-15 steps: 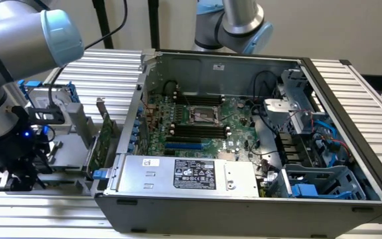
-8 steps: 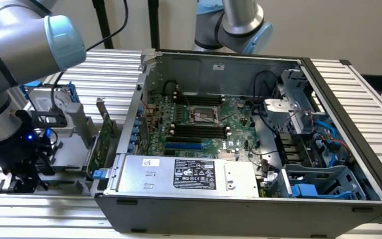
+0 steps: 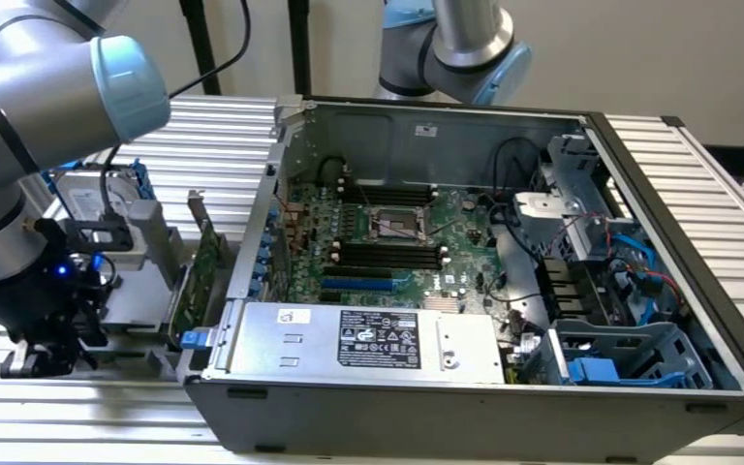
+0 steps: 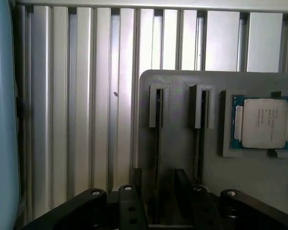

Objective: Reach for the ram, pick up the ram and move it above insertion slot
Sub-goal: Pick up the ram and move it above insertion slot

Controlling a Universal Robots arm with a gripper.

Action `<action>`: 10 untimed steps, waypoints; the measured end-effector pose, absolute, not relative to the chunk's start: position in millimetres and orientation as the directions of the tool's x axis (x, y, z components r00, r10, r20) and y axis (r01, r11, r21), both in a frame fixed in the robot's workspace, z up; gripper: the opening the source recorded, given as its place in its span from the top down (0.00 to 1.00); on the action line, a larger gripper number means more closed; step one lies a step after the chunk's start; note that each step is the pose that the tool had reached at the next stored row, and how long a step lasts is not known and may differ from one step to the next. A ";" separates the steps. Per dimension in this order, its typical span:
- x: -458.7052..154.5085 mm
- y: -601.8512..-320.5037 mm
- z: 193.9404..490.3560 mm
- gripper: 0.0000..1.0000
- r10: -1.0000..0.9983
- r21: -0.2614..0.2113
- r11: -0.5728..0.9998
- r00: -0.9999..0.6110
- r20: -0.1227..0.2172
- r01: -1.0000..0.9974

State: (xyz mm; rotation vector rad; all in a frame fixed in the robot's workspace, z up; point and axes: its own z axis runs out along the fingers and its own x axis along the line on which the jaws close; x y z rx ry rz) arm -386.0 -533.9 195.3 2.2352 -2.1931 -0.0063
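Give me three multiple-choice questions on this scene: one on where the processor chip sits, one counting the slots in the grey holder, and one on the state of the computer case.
1. Where does the processor chip lie?
A. in a recess of the grey holder
B. on the power supply
C. on the slatted table

2. How many narrow slots does the grey holder have?
A. one
B. two
C. four

3. How is the computer case?
A. shut, side panel on
B. lying open, motherboard exposed
C. standing on end

Answers:
1 A: the wrist view shows the chip seated in the holder beside the slots.
2 B: two slots run side by side.
3 B: the exterior view looks straight into the case onto the board.
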 end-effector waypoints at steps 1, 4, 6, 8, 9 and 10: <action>-385.9 -533.9 195.2 0.67 -1.000 0.010 -0.019 0.019 0.004 -1.000; -385.8 -533.9 194.8 0.67 -1.000 0.011 -0.018 0.018 0.004 -1.000; -385.7 -533.8 194.6 0.69 -1.000 0.011 -0.018 0.018 0.004 -1.000; -385.7 -533.5 194.5 0.76 -1.000 0.012 -0.018 0.018 0.004 -1.000; -385.8 -533.3 194.6 0.76 -1.000 0.012 -0.018 0.018 0.004 -1.000; -385.7 -533.2 194.6 0.76 -1.000 0.012 -0.018 0.018 0.004 -1.000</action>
